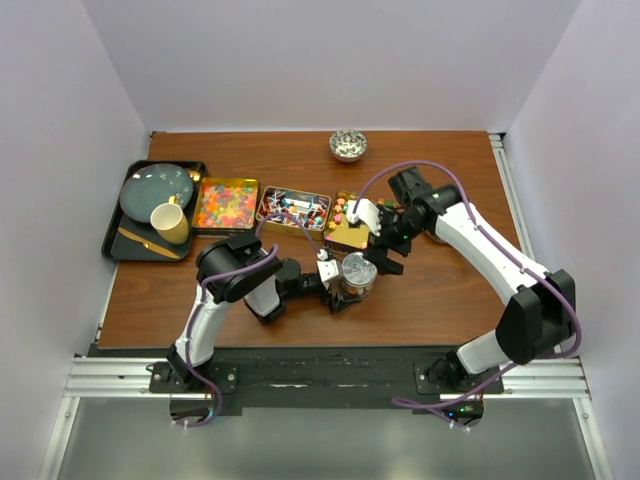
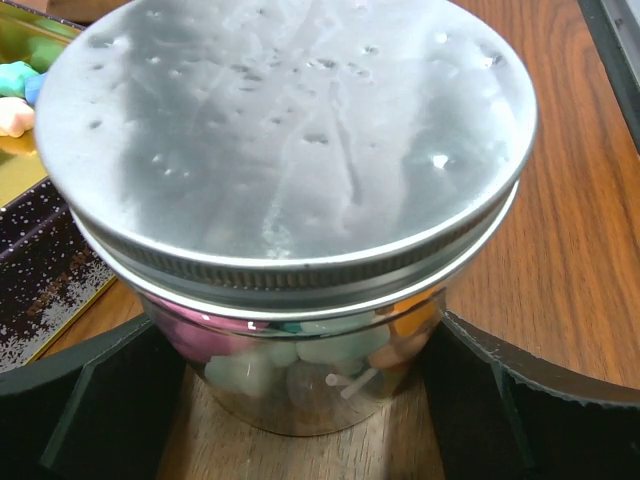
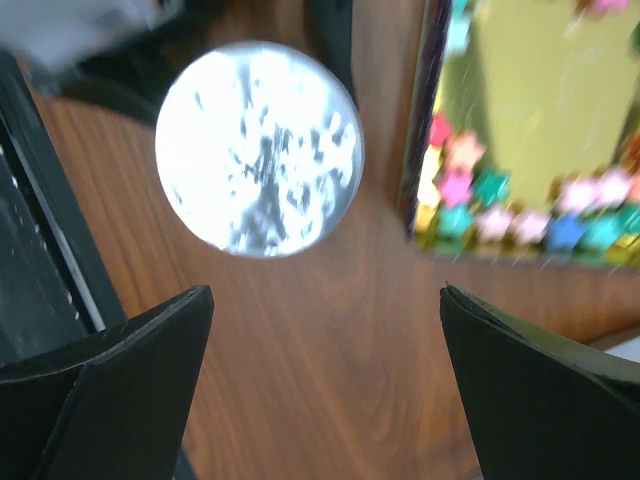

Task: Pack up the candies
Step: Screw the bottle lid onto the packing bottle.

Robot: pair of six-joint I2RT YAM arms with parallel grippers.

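The jar [image 1: 358,272] is serving as the landmark here, standing upright on the wooden table [image 1: 450,290]. A metal lid [image 2: 290,130] is sitting on top of it. Through the glass, the candies [image 2: 330,350] are showing as pale green, pink and orange pieces filling it well up.

The left gripper [image 2: 305,390] is embracing the jar low down. One black finger is pressing against the glass on each side, so it appears to be grasping the jar and steadying it. The right gripper [image 3: 325,330] is hovering just above and beside the jar. It is spread wide, with only bare table showing between its fingers, so it is released and carrying nothing.

Just behind the jar, the gold tin [image 1: 345,232] is holding a row of loose coloured pieces along its edge. Farther to the left of the jar, the tin of wrapped pieces [image 1: 293,210] and the tin of gummies [image 1: 226,204] are lying open and well stocked.

The step in hand is probably the closing of the jar. Whether the lid is screwed tight or merely resting cannot be told. If it is loose, the right gripper is going to need to come down squarely over the rim and turn it while the left arm is bracing the glass. Otherwise the left fingers are going to need to let go without tipping the jar.
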